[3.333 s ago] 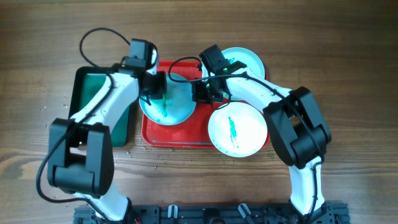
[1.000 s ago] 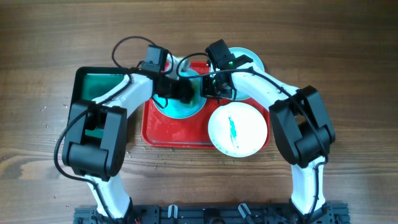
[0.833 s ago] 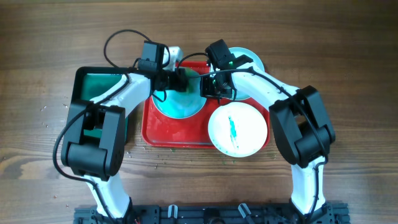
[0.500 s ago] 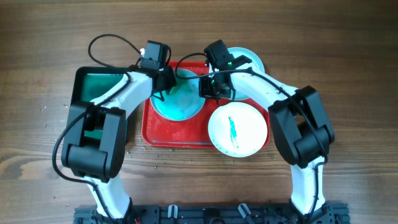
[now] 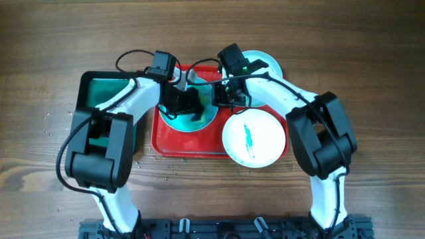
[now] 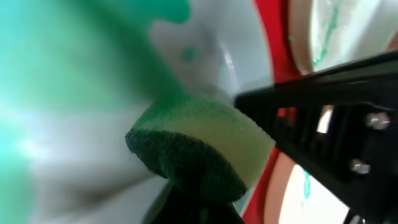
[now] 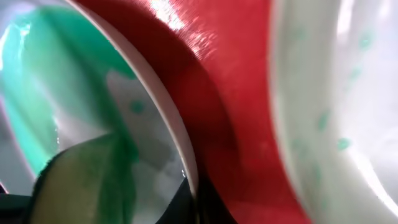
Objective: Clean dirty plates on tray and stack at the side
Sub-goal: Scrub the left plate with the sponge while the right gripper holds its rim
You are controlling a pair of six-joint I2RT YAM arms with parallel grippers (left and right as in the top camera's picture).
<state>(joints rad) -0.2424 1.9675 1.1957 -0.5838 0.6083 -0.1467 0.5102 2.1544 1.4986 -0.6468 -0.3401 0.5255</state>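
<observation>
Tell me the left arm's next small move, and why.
Probably sweep the sponge across the plate toward its teal-coated side. The left gripper presses the sponge on the plate, where a paler patch shows beside a thick teal wash, so wiping looks unfinished. The right gripper sits at the plate's rim on the red tray, seemingly bracing it.

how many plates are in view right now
3. The middle plate lies on the tray under the sponge; the far plate sits at the tray's far right corner, partly hidden; the near plate overhangs its near right rim.
</observation>
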